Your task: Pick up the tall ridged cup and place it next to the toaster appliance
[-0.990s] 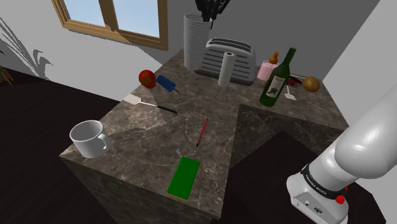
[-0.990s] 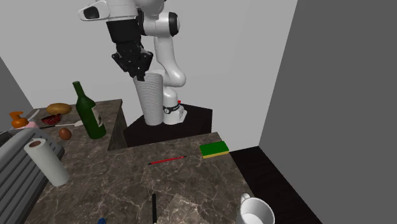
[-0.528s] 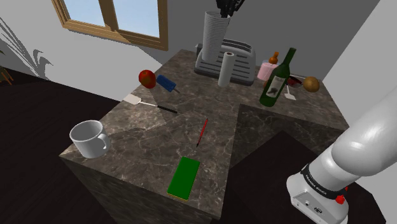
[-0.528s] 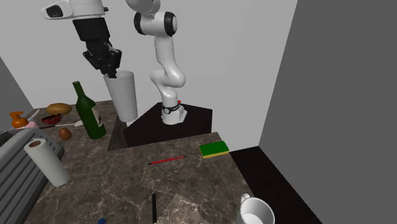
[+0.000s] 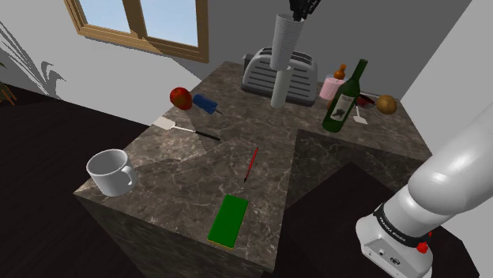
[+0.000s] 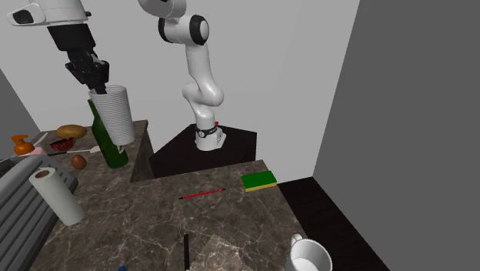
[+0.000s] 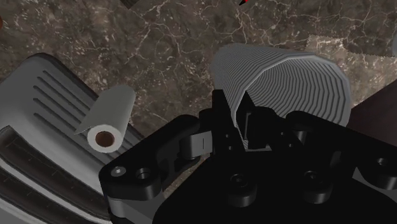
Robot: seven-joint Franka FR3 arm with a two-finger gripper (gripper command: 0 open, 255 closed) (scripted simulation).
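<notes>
The tall ridged grey cup hangs in the air, carried by its rim in my black gripper, which is shut on it. In the shoulder view the cup overlaps the grey toaster and the top of the paper towel roll. From the second exterior view the gripper holds the cup above the counter's far end, in front of the green bottle. In the wrist view the gripper clasps the cup's wall, with the cup over bare marble beside the toaster.
On the marble counter are a wine bottle, a pink jar, an apple, a blue object, a spatula, a white mug, a red pen and a green sponge.
My gripper has carried the cup toward the shoulder view's right, from beside the toaster's left end to over its right part and the paper roll. The grip stays the same.
</notes>
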